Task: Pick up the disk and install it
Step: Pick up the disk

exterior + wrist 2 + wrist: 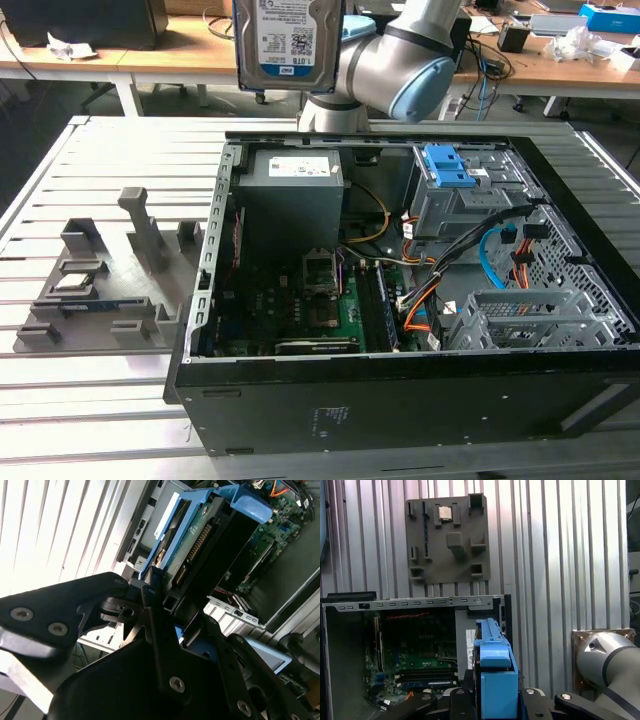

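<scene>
Silver with its label face to the exterior view, the disk point(288, 42) hangs upright above the open computer case point(400, 405), probably lifted high so it clears the case walls. The second wrist view adds the grip itself: black jaws pinching the disk across its flat faces. The first wrist view sees it edge-on over the case, with the grey parts tray point(447, 537) lying beyond on the ribbed worktop point(560, 555).

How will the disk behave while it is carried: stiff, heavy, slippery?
Probably stiff and heavy for its size: the disk is a flat metal slab. It might slip, since the gripper clamps it at one blue-railed end.
</scene>
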`<move>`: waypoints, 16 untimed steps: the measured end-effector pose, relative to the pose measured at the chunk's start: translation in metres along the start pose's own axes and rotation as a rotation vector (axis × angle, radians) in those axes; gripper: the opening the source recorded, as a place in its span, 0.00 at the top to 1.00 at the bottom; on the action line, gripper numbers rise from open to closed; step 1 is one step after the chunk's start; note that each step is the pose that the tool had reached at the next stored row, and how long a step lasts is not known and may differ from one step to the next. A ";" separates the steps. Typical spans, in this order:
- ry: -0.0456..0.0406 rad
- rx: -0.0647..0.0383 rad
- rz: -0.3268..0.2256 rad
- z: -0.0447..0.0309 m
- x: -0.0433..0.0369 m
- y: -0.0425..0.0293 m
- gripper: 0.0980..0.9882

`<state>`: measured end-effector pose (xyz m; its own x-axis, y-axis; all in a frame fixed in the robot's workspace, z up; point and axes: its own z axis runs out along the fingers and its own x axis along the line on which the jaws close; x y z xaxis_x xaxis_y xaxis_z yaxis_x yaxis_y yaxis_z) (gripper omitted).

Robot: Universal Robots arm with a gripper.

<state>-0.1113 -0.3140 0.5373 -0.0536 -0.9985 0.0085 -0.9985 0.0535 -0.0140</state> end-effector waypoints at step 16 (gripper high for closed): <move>0.0029 0.000 0.000 0.0444 -0.0045 -0.0767 0.70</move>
<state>-0.0340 -0.3140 0.4939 -0.0534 -0.9985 0.0113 -0.9985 0.0533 -0.0141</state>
